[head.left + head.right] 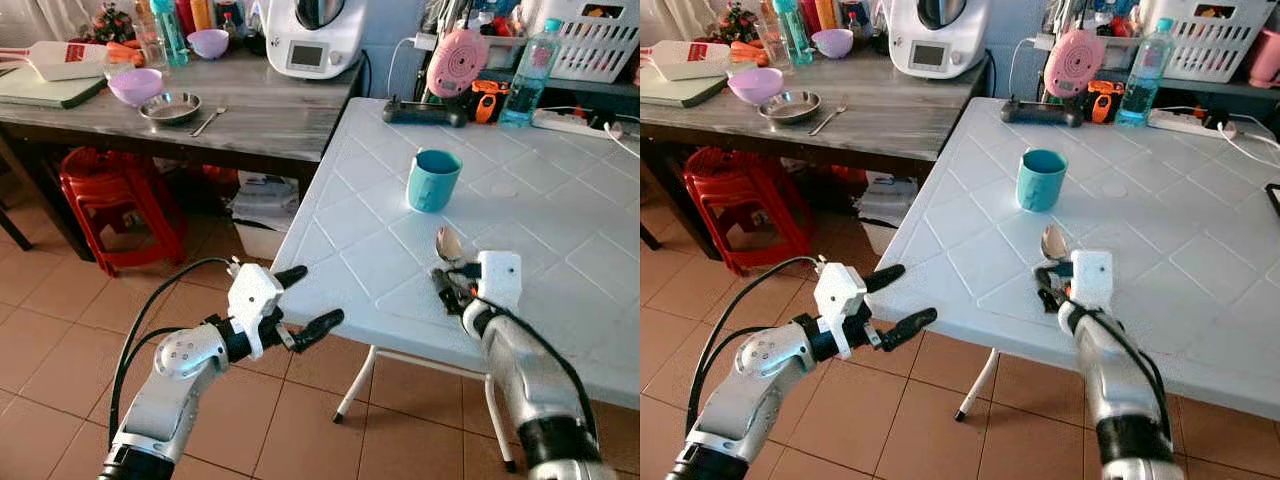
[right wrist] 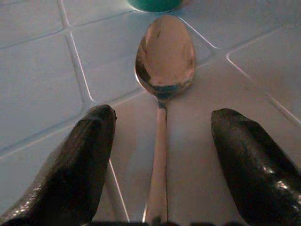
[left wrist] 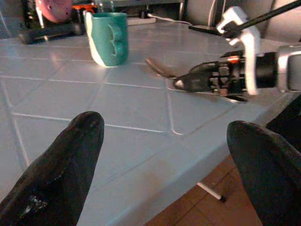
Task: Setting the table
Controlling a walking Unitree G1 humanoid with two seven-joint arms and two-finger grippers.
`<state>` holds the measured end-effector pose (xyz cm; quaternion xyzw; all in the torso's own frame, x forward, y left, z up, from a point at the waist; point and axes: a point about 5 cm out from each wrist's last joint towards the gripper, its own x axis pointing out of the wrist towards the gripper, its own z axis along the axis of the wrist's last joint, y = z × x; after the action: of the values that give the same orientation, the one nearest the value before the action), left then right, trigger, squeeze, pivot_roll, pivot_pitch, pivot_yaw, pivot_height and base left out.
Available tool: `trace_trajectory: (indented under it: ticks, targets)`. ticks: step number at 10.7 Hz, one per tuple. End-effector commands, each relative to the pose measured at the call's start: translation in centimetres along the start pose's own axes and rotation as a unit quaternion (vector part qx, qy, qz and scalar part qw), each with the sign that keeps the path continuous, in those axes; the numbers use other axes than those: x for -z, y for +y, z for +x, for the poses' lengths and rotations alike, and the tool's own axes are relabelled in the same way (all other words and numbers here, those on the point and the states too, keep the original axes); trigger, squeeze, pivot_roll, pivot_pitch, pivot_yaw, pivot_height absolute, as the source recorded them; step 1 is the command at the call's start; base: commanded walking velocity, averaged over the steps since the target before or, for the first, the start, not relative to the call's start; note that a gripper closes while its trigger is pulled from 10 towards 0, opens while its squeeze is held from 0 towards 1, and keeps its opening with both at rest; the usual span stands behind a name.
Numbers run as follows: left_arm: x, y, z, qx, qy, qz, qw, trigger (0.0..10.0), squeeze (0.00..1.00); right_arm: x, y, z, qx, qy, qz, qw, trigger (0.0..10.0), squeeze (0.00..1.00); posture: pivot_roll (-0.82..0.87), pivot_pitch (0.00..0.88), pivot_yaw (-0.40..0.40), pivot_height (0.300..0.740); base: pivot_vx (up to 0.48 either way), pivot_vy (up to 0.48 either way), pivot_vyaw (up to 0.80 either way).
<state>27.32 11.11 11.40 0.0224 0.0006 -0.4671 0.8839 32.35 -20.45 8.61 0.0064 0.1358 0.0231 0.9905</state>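
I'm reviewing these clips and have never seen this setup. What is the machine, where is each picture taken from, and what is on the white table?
This is a humanoid robot with two silver arms, each ending in two black fingers. The two wide pictures come from its head camera, looking down; the two close ones come from cameras on its wrists. On the white table stand a teal cup and, nearer the robot, a metal spoon lying flat. The right gripper sits open on the table with the spoon's handle between its fingers, not clamped. The left gripper is open in the air beside the table's edge, holding nothing.
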Motion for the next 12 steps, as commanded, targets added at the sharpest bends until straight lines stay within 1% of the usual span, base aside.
trace_trajectory:
  ticks: [1, 2, 3, 5, 7, 8, 9, 12]
  targets:
    - [-0.3, -0.1, -0.1, 0.009, 0.001, 0.005, 1.000, 10.0, 0.00, -0.2, -0.1, 0.2, -0.005, -0.003, 0.006, 1.000, 10.0, 0.00, 0.00, 0.028, 0.036, 0.740, 0.000, 0.000, 0.00]
    - [-0.1, -0.2, -0.1, 0.013, 0.005, 0.006, 1.000, 10.0, 0.00, -0.2, -0.3, 0.4, -0.009, 0.001, 0.009, 1.000, 2.6, 0.00, 0.00, 0.030, 0.038, 0.740, 0.000, 0.000, 0.00]
    - [-0.1, -0.2, -0.1, 0.014, 0.006, 0.006, 1.000, 10.0, 0.00, -0.1, -0.2, 0.5, -0.010, 0.006, 0.010, 1.000, 0.0, 0.00, 0.00, 0.030, 0.038, 0.740, 0.000, 0.000, 0.00]
    - [-0.1, -0.3, -0.2, 0.019, 0.007, 0.001, 1.000, 10.0, 0.00, 0.6, -0.1, 0.4, -0.008, 0.025, 0.018, 0.999, 0.0, 0.00, 0.01, 0.031, 0.039, 0.740, 0.000, 0.000, 0.00]
    - [-0.2, -0.7, -0.1, 0.040, 0.005, -0.006, 0.999, 10.0, 0.00, 1.5, -0.3, 0.1, -0.007, 0.041, 0.029, 0.999, 0.0, 0.00, 0.00, 0.030, 0.042, 0.740, 0.000, 0.000, 0.00]
    - [-0.5, -0.6, 0.1, 0.045, 0.003, -0.007, 0.999, 10.0, 0.00, 1.8, -0.4, 0.0, -0.007, 0.049, 0.043, 0.998, 0.0, 0.00, 0.00, 0.030, 0.043, 0.740, 0.000, 0.000, 0.00]
    - [-0.5, -0.5, 0.1, 0.047, 0.004, -0.008, 0.999, 10.0, 0.00, 1.9, -0.5, 0.0, -0.006, 0.052, 0.050, 0.997, 0.0, 0.00, 0.00, 0.030, 0.043, 0.740, 0.000, 0.000, 0.00]
    - [-0.5, -0.4, 0.1, 0.051, 0.008, -0.010, 0.999, 10.0, 0.00, 2.1, -0.4, -0.1, -0.010, 0.057, 0.055, 0.997, 0.0, 0.00, 0.00, 0.029, 0.044, 0.740, 0.000, 0.000, 0.00]
